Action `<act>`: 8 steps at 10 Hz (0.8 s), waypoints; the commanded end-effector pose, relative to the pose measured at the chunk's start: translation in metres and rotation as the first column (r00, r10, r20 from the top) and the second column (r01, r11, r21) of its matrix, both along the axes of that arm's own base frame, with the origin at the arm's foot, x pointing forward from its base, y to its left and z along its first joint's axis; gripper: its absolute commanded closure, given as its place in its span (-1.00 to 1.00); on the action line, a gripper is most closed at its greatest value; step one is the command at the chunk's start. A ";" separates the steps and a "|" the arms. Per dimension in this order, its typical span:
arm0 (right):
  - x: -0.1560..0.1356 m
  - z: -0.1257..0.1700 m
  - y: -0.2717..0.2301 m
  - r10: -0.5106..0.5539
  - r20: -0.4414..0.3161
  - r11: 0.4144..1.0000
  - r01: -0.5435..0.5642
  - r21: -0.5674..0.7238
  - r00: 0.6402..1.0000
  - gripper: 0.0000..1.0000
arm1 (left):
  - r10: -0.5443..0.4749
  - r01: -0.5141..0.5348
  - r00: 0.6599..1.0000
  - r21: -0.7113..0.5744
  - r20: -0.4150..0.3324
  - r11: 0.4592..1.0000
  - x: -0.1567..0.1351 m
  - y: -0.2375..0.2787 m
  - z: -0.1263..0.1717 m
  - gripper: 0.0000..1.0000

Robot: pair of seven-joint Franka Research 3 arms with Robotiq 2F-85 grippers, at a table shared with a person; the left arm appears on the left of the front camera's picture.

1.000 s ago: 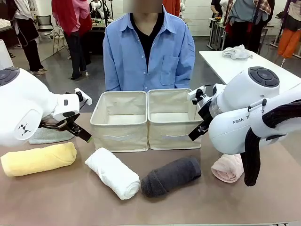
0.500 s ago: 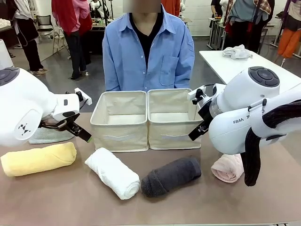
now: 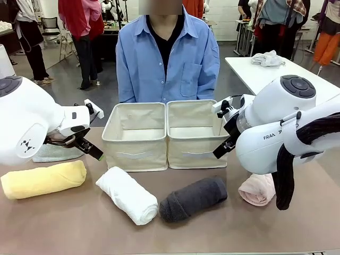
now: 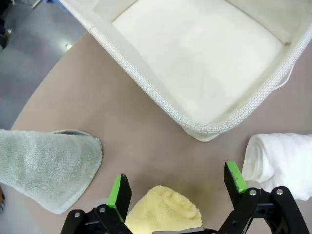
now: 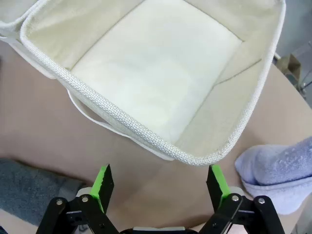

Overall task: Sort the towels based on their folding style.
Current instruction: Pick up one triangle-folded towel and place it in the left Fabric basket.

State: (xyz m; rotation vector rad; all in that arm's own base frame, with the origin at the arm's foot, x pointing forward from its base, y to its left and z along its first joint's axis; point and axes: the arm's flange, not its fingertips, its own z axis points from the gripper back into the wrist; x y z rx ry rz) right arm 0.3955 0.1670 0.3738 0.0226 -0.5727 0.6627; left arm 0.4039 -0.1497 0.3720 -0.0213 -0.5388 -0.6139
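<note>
Four rolled towels lie in a row near the front edge: yellow (image 3: 42, 179), white (image 3: 127, 194), dark grey (image 3: 193, 198) and pink (image 3: 257, 190). A folded pale green towel (image 3: 50, 153) lies behind the yellow roll, partly hidden by my left arm. My left gripper (image 3: 87, 149) hovers open above the yellow roll's end (image 4: 163, 209), with the pale green towel (image 4: 46, 165) and the white roll (image 4: 285, 158) to either side. My right gripper (image 3: 223, 143) hangs open by the right box, empty (image 5: 160, 183). A folded blue towel (image 5: 280, 168) lies beside that box, and the dark grey roll (image 5: 29, 185) is at the lower left.
Two empty beige fabric boxes, left (image 3: 135, 135) and right (image 3: 194, 133), stand side by side mid-table. A person in a blue shirt (image 3: 167, 53) stands behind them. The left box's rim (image 4: 161, 105) and the right box's rim (image 5: 122, 117) lie just ahead of the fingers.
</note>
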 end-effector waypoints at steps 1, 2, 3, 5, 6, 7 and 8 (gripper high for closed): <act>0.000 0.000 0.000 0.000 0.000 1.000 0.000 0.000 1.000 -0.99 | 0.000 0.000 1.000 0.000 0.000 1.000 0.000 0.000 0.000 -1.00; -0.020 0.043 -0.003 -0.010 0.061 1.000 0.011 -0.021 0.998 -0.99 | 0.000 0.000 1.000 0.000 0.000 1.000 0.000 0.000 0.000 -1.00; -0.039 0.096 -0.012 -0.060 0.057 0.998 0.060 -0.005 0.997 -0.99 | -0.019 0.026 0.997 0.082 -0.080 0.996 0.003 0.007 0.045 -1.00; -0.068 0.179 -0.022 -0.111 0.097 0.991 0.118 -0.069 0.989 -0.99 | -0.072 0.093 0.980 0.108 -0.184 0.990 0.006 0.019 0.133 -1.00; -0.079 0.211 -0.022 -0.123 0.093 0.986 0.133 -0.101 0.988 -0.99 | -0.056 0.074 0.984 0.102 -0.168 0.992 0.003 0.025 0.179 -1.00; -0.089 0.236 -0.025 -0.160 0.109 0.979 0.172 -0.107 0.981 -0.99 | -0.073 0.085 0.987 0.076 -0.146 0.993 -0.008 0.031 0.216 -1.00; -0.102 0.260 -0.025 -0.170 0.117 0.978 0.182 -0.104 0.979 -0.99 | -0.061 0.068 0.993 0.064 -0.104 0.996 -0.023 0.039 0.255 -1.00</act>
